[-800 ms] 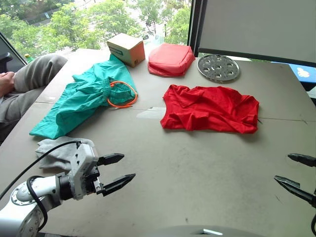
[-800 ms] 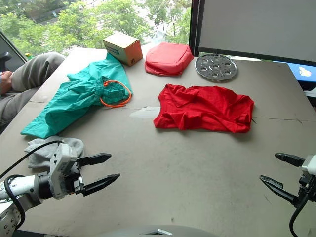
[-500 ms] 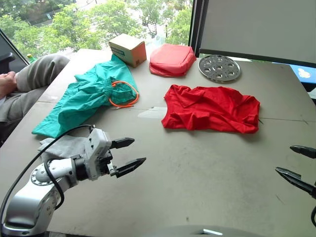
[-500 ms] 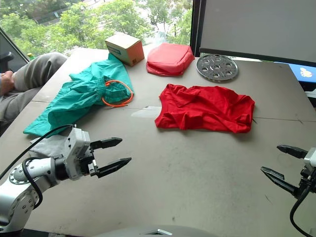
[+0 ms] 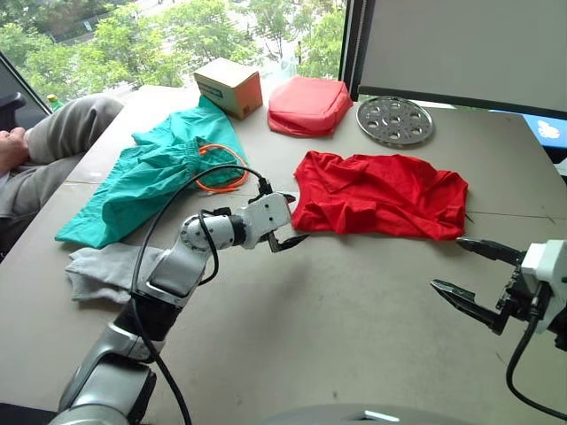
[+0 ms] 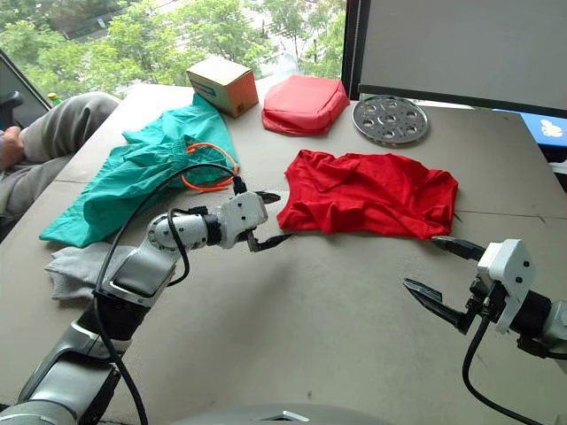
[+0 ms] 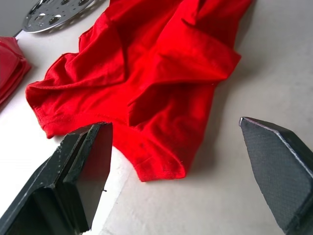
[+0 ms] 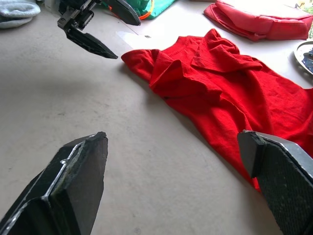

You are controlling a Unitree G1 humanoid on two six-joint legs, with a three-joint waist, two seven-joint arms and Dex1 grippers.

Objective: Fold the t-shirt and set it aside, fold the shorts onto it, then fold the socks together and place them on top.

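Just beside t-shirt corner, left hand open

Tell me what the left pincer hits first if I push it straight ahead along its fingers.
Most likely the t-shirt: the left pincer, open, points at the shirt's near left hem, with only bare table between. Depth is hard to judge, but nothing else lies in that line.

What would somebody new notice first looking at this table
The bright red t-shirt lies crumpled mid-table, with the left claw open right at its near-left corner and the right claw open, hovering off its right end. To the left lie the teal shorts, with grey socks nearer the front edge.
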